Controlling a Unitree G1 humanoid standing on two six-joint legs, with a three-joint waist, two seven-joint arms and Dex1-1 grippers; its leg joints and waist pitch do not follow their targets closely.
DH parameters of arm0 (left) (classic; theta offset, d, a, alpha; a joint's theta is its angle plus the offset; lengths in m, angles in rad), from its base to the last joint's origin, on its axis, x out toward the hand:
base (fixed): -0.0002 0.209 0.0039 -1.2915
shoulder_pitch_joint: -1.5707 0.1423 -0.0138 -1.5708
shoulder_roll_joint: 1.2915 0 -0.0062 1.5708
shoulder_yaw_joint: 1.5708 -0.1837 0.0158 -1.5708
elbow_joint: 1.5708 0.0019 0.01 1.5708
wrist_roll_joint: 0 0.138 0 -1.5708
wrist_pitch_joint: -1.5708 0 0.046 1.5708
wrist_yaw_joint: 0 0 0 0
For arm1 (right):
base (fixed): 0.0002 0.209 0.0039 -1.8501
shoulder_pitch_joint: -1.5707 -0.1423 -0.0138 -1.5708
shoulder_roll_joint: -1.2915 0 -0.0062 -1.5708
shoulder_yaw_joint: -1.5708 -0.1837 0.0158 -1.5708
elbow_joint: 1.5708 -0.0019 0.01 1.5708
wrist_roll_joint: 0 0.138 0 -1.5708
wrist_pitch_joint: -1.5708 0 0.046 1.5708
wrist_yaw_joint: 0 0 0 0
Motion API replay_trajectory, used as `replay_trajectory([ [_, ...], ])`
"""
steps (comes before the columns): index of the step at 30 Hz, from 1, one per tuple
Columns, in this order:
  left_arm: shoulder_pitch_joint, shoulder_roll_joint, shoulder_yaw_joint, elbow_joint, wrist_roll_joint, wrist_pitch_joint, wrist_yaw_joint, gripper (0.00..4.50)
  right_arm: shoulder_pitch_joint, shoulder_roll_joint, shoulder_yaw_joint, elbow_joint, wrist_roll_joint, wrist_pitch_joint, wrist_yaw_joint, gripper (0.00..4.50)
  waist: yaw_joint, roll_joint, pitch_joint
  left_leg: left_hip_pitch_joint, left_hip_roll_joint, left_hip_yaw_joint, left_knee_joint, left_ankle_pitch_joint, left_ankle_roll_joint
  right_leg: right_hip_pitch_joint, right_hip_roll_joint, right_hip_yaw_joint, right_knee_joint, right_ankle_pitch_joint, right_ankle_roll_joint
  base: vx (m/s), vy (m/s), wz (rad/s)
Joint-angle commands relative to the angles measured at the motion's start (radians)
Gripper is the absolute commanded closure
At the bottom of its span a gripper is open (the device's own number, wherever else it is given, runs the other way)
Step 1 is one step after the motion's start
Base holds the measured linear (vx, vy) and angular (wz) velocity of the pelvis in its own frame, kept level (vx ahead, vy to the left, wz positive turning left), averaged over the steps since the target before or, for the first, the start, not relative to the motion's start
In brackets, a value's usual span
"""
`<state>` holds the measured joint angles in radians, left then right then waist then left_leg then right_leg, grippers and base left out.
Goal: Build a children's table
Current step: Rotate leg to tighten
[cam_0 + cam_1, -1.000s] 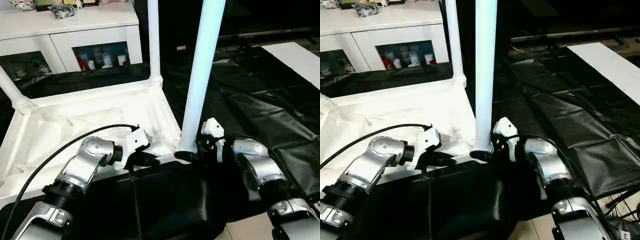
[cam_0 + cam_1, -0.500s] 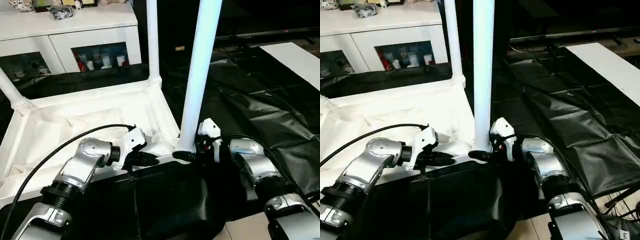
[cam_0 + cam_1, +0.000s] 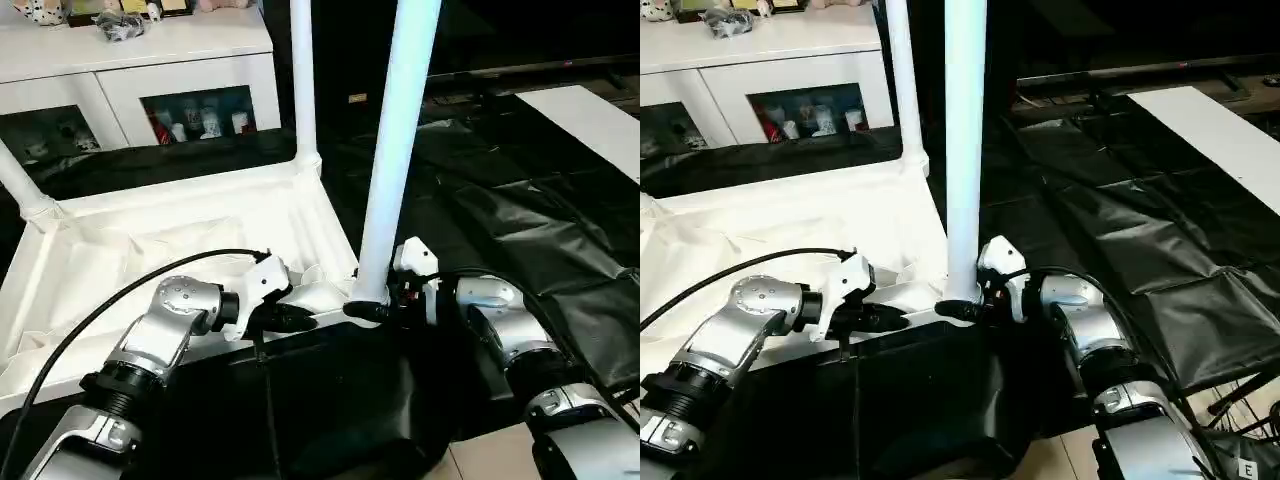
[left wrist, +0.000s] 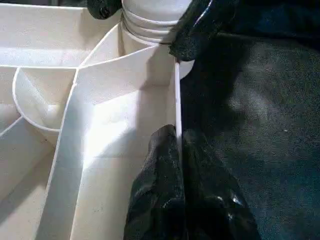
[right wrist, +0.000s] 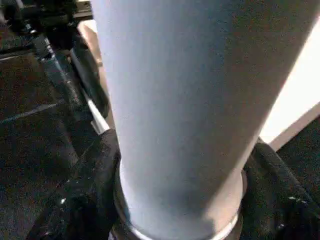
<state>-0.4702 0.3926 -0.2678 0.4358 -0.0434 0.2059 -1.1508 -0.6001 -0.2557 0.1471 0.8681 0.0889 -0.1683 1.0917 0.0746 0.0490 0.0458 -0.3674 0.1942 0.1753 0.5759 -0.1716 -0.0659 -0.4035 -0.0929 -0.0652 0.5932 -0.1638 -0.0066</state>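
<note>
On black sheeting [image 3: 520, 215], before a white cabinet [image 3: 140, 70]: upturned tabletop [image 3: 190, 235], ribbed underside up, legs standing in far corner sockets. At the near right corner, a leg [image 3: 395, 150] upright in its socket, base flanked by both fingers of the right gripper [image 3: 375, 310], closed around it. Left gripper [image 4: 179, 145] clamped shut on the thin near rim of the tabletop, just beside that corner.

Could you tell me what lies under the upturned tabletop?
A black sheet spreads out from under the tabletop across a raised table. What sits directly beneath the tabletop is covered by it and cannot be seen.
</note>
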Motion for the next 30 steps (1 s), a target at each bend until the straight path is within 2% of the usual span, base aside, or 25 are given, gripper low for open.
replay_trajectory([
  [1, 0.021, -0.037, -0.019, 0.006, -0.001, 0.028, 0.023, 4.50, 0.011, 0.048, -0.060, 0.027, 0.018, 0.041, -0.175, 1.76, 0.000, -0.017, -0.059, 0.005, 0.029, -0.002, -0.066, -0.254, 0.059, 0.044, -0.048, 0.033, -0.071, -0.350, -0.212, 0.000, 0.000, 0.00],
  [3, 0.021, -0.052, -0.022, 0.003, 0.002, 0.043, 0.042, 4.50, 0.021, 0.073, -0.072, 0.026, 0.024, 0.055, -0.227, 1.76, -0.008, -0.020, -0.056, 0.007, 0.027, -0.005, -0.069, -0.287, 0.036, 0.044, -0.049, 0.033, -0.078, -0.413, -0.189, 0.000, 0.000, 0.00],
  [4, 0.016, -0.082, -0.019, 0.003, 0.007, 0.070, 0.087, 4.50, 0.033, 0.114, -0.085, 0.023, 0.032, 0.068, -0.295, 1.76, -0.012, -0.020, -0.055, 0.010, 0.026, -0.007, -0.070, -0.310, 0.030, 0.041, -0.049, 0.031, -0.082, -0.445, -0.179, 0.000, 0.000, 0.00],
  [5, 0.004, -0.125, -0.016, 0.003, 0.010, 0.122, 0.147, 4.50, 0.040, 0.171, -0.099, 0.023, 0.036, 0.096, -0.397, 1.76, -0.016, -0.014, -0.053, 0.014, 0.027, -0.007, -0.071, -0.325, 0.021, 0.036, -0.048, 0.034, -0.085, -0.460, -0.173, 0.000, 0.000, 0.00],
  [6, -0.006, -0.147, -0.013, 0.013, 0.022, 0.136, 0.191, 4.50, 0.035, 0.194, -0.104, 0.036, 0.028, 0.110, -0.461, 1.76, -0.019, -0.015, -0.051, 0.016, 0.026, -0.006, -0.073, -0.334, 0.017, 0.033, -0.048, 0.036, -0.088, -0.470, -0.170, 0.000, 0.000, 0.00],
  [9, -0.030, -0.198, -0.001, 0.045, 0.041, 0.168, 0.286, 4.50, 0.018, 0.238, -0.105, 0.066, -0.001, 0.128, -0.582, 1.76, -0.026, -0.016, -0.047, 0.021, 0.020, -0.014, -0.076, -0.403, -0.003, 0.030, -0.047, 0.027, -0.100, -0.578, -0.124, 0.000, 0.000, 0.00],
  [10, -0.058, -0.253, 0.016, 0.085, 0.049, 0.212, 0.374, 4.50, -0.004, 0.281, -0.112, 0.097, -0.017, 0.139, -0.681, 1.77, -0.029, -0.014, -0.045, 0.030, 0.016, -0.014, -0.072, -0.432, -0.009, 0.021, -0.047, 0.024, -0.111, -0.629, -0.104, 0.000, 0.000, 0.00],
  [12, -0.080, -0.294, 0.013, 0.120, 0.063, 0.235, 0.423, 4.50, -0.030, 0.318, -0.132, 0.128, -0.014, 0.149, -0.778, 1.78, -0.036, -0.013, -0.042, 0.038, 0.011, -0.018, -0.070, -0.465, -0.016, 0.017, -0.047, 0.015, -0.125, -0.693, -0.078, 0.000, 0.000, 0.00],
  [13, -0.091, -0.308, 0.010, 0.139, 0.073, 0.237, 0.440, 4.50, -0.039, 0.332, -0.137, 0.136, -0.014, 0.148, -0.809, 1.78, -0.039, -0.009, -0.043, 0.042, 0.010, -0.020, -0.069, -0.489, -0.015, 0.016, -0.046, 0.007, -0.131, -0.700, -0.066, 0.000, 0.000, 0.00],
  [14, -0.098, -0.316, 0.008, 0.151, 0.079, 0.238, 0.451, 4.50, -0.045, 0.341, -0.140, 0.140, -0.014, 0.148, -0.827, 1.78, -0.044, -0.011, -0.042, 0.040, 0.011, -0.024, -0.073, -0.516, -0.011, 0.019, -0.044, -0.001, -0.138, -0.693, -0.054, 0.000, 0.000, 0.00],
  [15, -0.112, -0.326, 0.003, 0.173, 0.094, 0.238, 0.472, 4.50, -0.050, 0.351, -0.131, 0.143, -0.031, 0.141, -0.852, 1.78, -0.044, -0.007, -0.040, 0.042, 0.010, -0.025, -0.074, -0.531, -0.011, 0.018, -0.042, -0.004, -0.141, -0.696, -0.050, 0.000, 0.000, 0.00],
  [16, -0.119, -0.327, 0.000, 0.184, 0.102, 0.238, 0.481, 4.50, -0.050, 0.353, -0.118, 0.139, -0.047, 0.136, -0.853, 1.78, -0.050, -0.007, -0.036, 0.057, 0.007, -0.025, -0.070, -0.582, -0.011, 0.005, -0.036, -0.016, -0.158, -0.721, -0.032, 0.000, 0.000, 0.00],
  [17, -0.123, -0.326, -0.002, 0.188, 0.111, 0.243, 0.486, 4.50, -0.048, 0.355, -0.106, 0.132, -0.068, 0.136, -0.862, 1.78, -0.057, -0.004, -0.035, 0.070, 0.007, -0.028, -0.068, -0.626, -0.009, 0.006, -0.034, -0.033, -0.167, -0.721, -0.020, 0.000, 0.000, 0.00],
  [18, -0.124, -0.325, -0.002, 0.189, 0.115, 0.246, 0.487, 4.50, -0.046, 0.356, -0.101, 0.128, -0.080, 0.136, -0.867, 1.78, -0.060, -0.002, -0.035, 0.065, 0.008, -0.031, -0.070, -0.633, -0.006, 0.015, -0.036, -0.040, -0.170, -0.712, -0.015, -0.043, 0.060, 0.01],
  [19, -0.124, -0.324, -0.002, 0.189, 0.116, 0.247, 0.488, 4.50, -0.045, 0.357, -0.099, 0.126, -0.083, 0.136, -0.867, 1.78, -0.064, 0.007, -0.035, 0.061, 0.016, -0.037, -0.082, -0.660, -0.006, 0.029, -0.038, -0.051, -0.165, -0.673, -0.015, 0.000, 0.000, 0.00],
  [20, -0.125, -0.323, -0.001, 0.188, 0.118, 0.250, 0.492, 4.50, -0.043, 0.358, -0.095, 0.121, -0.088, 0.134, -0.865, 1.78, -0.065, 0.012, -0.036, 0.049, 0.025, -0.045, -0.098, -0.691, -0.010, 0.047, -0.039, -0.051, -0.152, -0.616, -0.023, -0.001, 0.062, -0.05],
  [21, -0.126, -0.319, 0.001, 0.190, 0.123, 0.254, 0.494, 4.50, -0.039, 0.362, -0.096, 0.115, -0.082, 0.128, -0.846, 1.78, -0.065, 0.014, -0.037, 0.048, 0.028, -0.047, -0.104, -0.707, -0.012, 0.049, -0.040, -0.049, -0.148, -0.590, -0.031, 0.009, 0.051, -0.04],
  [22, -0.126, -0.313, 0.004, 0.190, 0.124, 0.256, 0.494, 4.50, -0.035, 0.362, -0.099, 0.109, -0.073, 0.125, -0.830, 1.78, -0.066, 0.009, -0.038, 0.047, 0.027, -0.047, -0.105, -0.712, -0.014, 0.049, -0.047, -0.047, -0.144, -0.574, -0.041, 0.009, 0.051, -0.04],
  [23, -0.127, -0.308, 0.007, 0.192, 0.126, 0.258, 0.496, 4.50, -0.035, 0.363, -0.105, 0.107, -0.063, 0.121, -0.818, 1.78, -0.065, 0.003, -0.038, 0.054, 0.019, -0.041, -0.096, -0.694, -0.012, 0.037, -0.055, -0.047, -0.156, -0.613, -0.042, 0.000, 0.000, 0.00],
  [24, -0.128, -0.300, 0.005, 0.196, 0.132, 0.253, 0.492, 4.50, -0.034, 0.360, -0.111, 0.102, -0.054, 0.121, -0.805, 1.78, -0.065, 0.001, -0.038, 0.057, 0.015, -0.039, -0.091, -0.680, -0.009, 0.033, -0.058, -0.048, -0.160, -0.635, -0.040, 0.000, 0.000, 0.00],
  [25, -0.128, -0.295, 0.003, 0.199, 0.135, 0.249, 0.489, 4.50, -0.034, 0.358, -0.115, 0.099, -0.050, 0.121, -0.799, 1.43, -0.065, 0.001, -0.037, 0.056, 0.012, -0.038, -0.085, -0.655, -0.003, 0.032, -0.063, -0.051, -0.167, -0.667, -0.033, 0.000, 0.000, 0.00],
  [26, -0.126, -0.286, 0.001, 0.197, 0.139, 0.246, 0.482, 4.50, -0.034, 0.347, -0.115, 0.091, -0.052, 0.115, -0.791, 1.22, -0.066, 0.001, -0.037, 0.052, 0.012, -0.038, -0.085, -0.638, 0.000, 0.034, -0.063, -0.053, -0.168, -0.678, -0.025, 0.000, 0.000, 0.00],
  [28, -0.118, -0.268, -0.006, 0.186, 0.144, 0.238, 0.459, 4.50, -0.034, 0.326, -0.118, 0.074, -0.058, 0.111, -0.791, 1.08, -0.066, 0.000, -0.036, 0.049, 0.012, -0.039, -0.086, -0.635, 0.002, 0.035, -0.063, -0.057, -0.171, -0.686, -0.015, 0.000, 0.000, 0.00],
  [29, -0.111, -0.253, -0.013, 0.176, 0.146, 0.235, 0.439, 4.50, -0.035, 0.309, -0.122, 0.060, -0.057, 0.112, -0.783, 0.89, -0.069, 0.003, -0.036, 0.041, 0.015, -0.043, -0.092, -0.638, -0.002, 0.042, -0.063, -0.057, -0.166, -0.679, -0.012, 0.000, 0.000, 0.00],
  [30, -0.104, -0.240, -0.019, 0.163, 0.145, 0.237, 0.418, 4.50, -0.036, 0.289, -0.118, 0.048, -0.061, 0.108, -0.764, 0.89, -0.071, 0.002, -0.036, 0.036, 0.016, -0.046, -0.095, -0.639, -0.004, 0.046, -0.063, -0.056, -0.163, -0.671, -0.013, 0.000, 0.000, 0.00],
])
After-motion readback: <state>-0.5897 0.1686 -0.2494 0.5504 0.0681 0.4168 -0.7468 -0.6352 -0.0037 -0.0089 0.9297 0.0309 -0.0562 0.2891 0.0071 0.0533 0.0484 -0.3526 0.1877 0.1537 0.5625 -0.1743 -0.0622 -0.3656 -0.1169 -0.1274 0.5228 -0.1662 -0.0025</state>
